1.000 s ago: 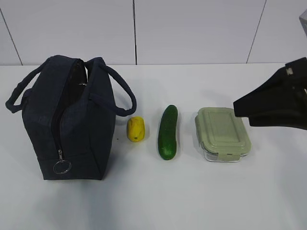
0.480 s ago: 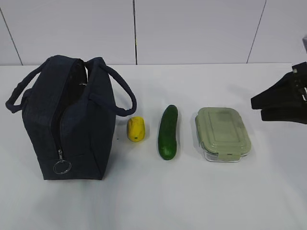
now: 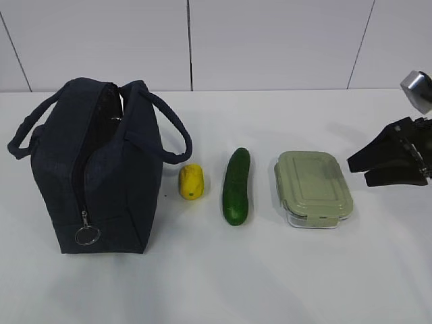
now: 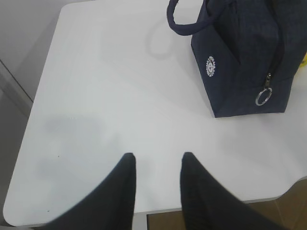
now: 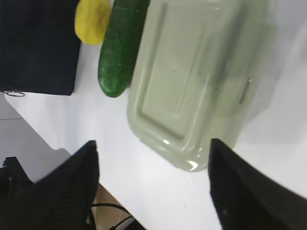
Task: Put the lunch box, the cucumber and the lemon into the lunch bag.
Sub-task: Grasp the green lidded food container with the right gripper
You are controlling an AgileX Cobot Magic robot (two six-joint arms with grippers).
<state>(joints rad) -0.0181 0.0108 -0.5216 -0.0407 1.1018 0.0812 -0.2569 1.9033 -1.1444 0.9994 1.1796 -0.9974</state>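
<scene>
Currently right gripper (image 3: 356, 169) at right edge of exterior view, fingers spread wide, empty, just right of lunch box (image 3: 314, 188). Cucumber (image 3: 237, 186), lemon (image 3: 191, 181), lunch bag (image 3: 94, 169) in row leftward. Left gripper (image 4: 157, 160) fingers apart over bare table (image 4: 96, 96), bag upper right.

white table (image 3: 270, 283), pale panelled wall (image 3: 270, 40)

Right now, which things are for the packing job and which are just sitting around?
For the job:
bag
lemon
cucumber
lunch box
right hand, open beside the lunch box

Just there:
table
wall
left hand, open and away from everything
</scene>
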